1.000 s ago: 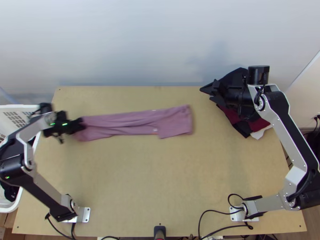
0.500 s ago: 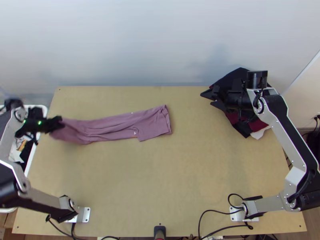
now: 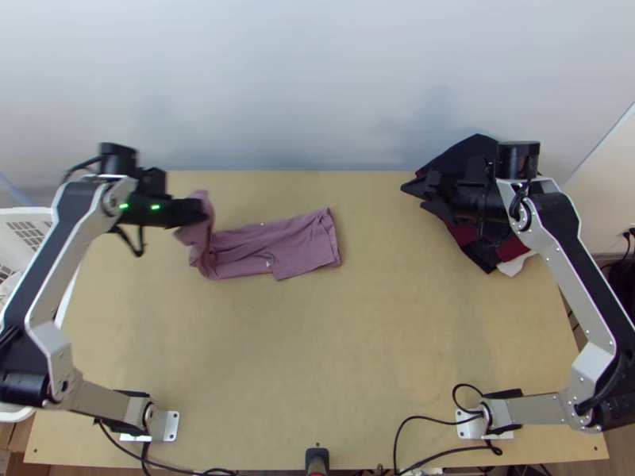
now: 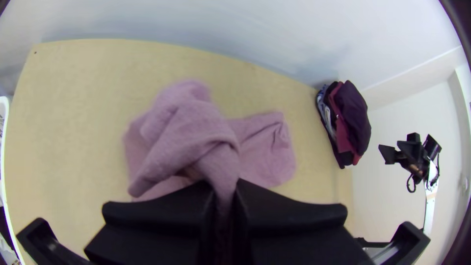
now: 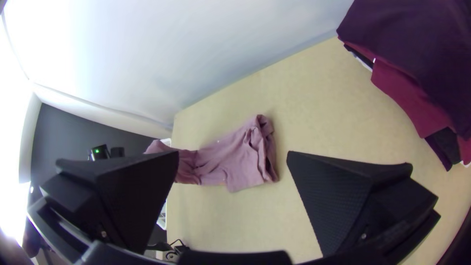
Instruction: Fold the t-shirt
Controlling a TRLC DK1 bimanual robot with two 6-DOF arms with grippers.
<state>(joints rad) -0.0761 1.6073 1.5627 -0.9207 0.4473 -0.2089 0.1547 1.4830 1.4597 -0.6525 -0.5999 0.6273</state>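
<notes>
From where I'm standing, the left pincer [image 3: 198,211] is pinching one bunched end of the t-shirt [image 3: 295,241], and the rest is lying in a narrow strip on the counter [image 3: 357,357], left of the middle. The right pincer [image 5: 233,161] is waiting with its fingers spread, by the clothes pile [image 5: 417,88]. It's looking like the lengthwise doubling-over is in hand; the next move is calling for laying that end flat along the strip, then letting go.
</notes>
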